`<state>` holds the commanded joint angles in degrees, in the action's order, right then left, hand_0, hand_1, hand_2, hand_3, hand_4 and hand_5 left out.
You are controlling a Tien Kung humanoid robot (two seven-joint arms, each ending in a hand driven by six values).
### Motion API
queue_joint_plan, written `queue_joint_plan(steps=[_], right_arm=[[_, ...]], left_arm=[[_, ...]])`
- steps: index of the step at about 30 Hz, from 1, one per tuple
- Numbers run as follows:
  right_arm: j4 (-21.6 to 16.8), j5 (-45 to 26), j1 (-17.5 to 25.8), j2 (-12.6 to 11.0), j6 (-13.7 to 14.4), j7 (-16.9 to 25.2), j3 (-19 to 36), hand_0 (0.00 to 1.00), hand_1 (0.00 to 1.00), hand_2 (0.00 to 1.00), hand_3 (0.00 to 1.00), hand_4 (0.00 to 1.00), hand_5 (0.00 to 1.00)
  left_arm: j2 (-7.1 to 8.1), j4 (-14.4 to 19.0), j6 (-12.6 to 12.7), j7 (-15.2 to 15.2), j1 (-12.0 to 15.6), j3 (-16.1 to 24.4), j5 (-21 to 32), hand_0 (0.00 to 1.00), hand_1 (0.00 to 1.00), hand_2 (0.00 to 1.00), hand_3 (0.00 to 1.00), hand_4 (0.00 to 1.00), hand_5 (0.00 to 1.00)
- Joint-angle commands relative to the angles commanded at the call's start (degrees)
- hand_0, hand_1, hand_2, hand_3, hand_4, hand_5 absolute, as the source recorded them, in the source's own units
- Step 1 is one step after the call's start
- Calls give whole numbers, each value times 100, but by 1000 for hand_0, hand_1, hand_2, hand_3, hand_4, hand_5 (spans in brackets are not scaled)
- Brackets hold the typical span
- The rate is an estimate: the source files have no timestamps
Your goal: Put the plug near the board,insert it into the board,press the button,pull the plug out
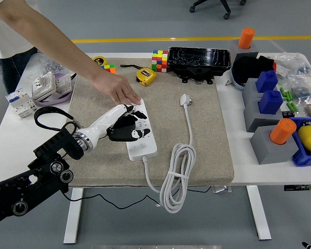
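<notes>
A white power strip point(143, 136) lies lengthwise on the beige mat point(207, 140), its button end toward me. My left hand point(128, 126) rests over the strip's middle sockets, black fingers spread and holding nothing. A person's hand point(119, 92) presses flat on the strip's far end. The white plug point(185, 99) lies loose on the mat to the right of the strip. Its cable point(177, 174) runs toward me into a coiled bundle that hangs over the table's near edge. The right hand is out of view.
On the far part of the mat are a yellow tape measure point(146, 76), a colour cube point(159, 60) and a black tray point(199, 61). Grey and blue blocks with orange cylinders point(282, 130) crowd the right side. White socket modules point(45, 85) sit at the left.
</notes>
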<state>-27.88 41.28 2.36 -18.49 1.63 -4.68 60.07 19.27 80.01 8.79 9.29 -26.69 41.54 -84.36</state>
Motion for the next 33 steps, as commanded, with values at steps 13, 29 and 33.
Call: queue_joint_plan(steps=[13,29,33], right_arm=[[-1,13,31,6,-6,-6,-24,671,675,668,563,918,514],[-8,13,36,-17,-10,-13,-30,671,675,668,563,918,515],[-5,9,32,-18,-11,-13,-25,671,675,668,563,918,515]], left_arm=[[230,937,-695,994,256,534,-222,279,386,473,636,808,338],[238,1154,-2152,2487,36,223,-147,106,61,162,903,595,2],[210,1106,-2156,2514,-46,108,-108,106,61,162,903,595,2]])
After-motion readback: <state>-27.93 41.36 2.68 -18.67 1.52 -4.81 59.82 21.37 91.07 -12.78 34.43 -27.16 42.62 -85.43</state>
